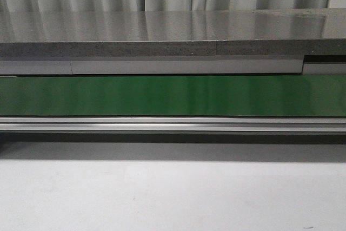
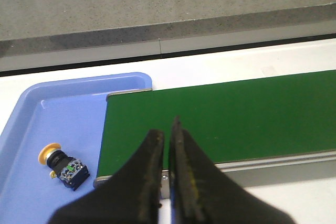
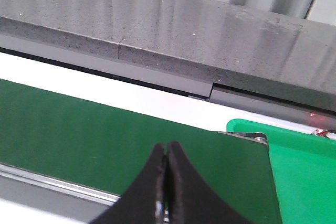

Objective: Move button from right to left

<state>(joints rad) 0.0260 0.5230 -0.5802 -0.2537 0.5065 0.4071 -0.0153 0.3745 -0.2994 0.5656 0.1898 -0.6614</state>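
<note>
The button (image 2: 62, 166), orange-yellow cap on a black body with a small green tab, lies on its side in the blue tray (image 2: 31, 114) at the left end of the green belt (image 2: 236, 119). My left gripper (image 2: 167, 135) is shut and empty, held above the belt's near edge, to the right of the button. My right gripper (image 3: 166, 153) is shut and empty above the belt (image 3: 79, 129) near its right end. Neither gripper nor the button shows in the front view.
A green tray (image 3: 304, 166) sits at the belt's right end. An aluminium rail (image 1: 173, 124) runs along the belt's front in the front view. A grey stone ledge (image 1: 173, 31) runs behind the belt. White table (image 1: 173, 193) lies in front.
</note>
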